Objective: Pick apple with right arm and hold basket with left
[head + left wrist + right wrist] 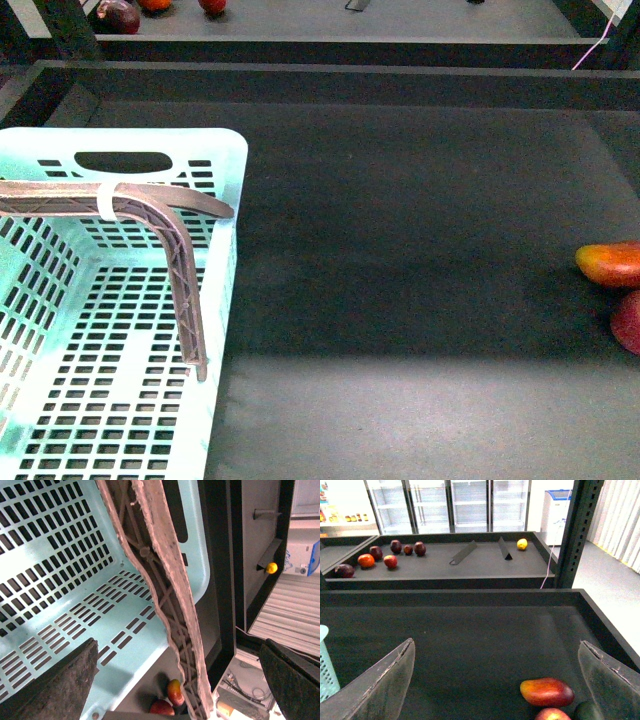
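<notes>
The aqua slotted basket (225,170) stands at the table's front left. My left gripper (177,645) is open above it; a brownish lattice handle (185,290) with a white band bends down over the basket's right wall, inside the rim. The red apple (630,322) lies at the far right edge, partly cut off, and shows again as the apple (552,715) and the apple (161,708). My right gripper (496,645) is open above the dark table, with the apple ahead of it and towards one finger, apart from both. The right arm is out of the front view.
An elongated red-orange fruit (610,263) lies just behind the apple, and a dark fruit (587,711) beside it. The table has a raised dark rim (470,594). A further shelf behind holds several fruits (390,560) and a lemon (522,543).
</notes>
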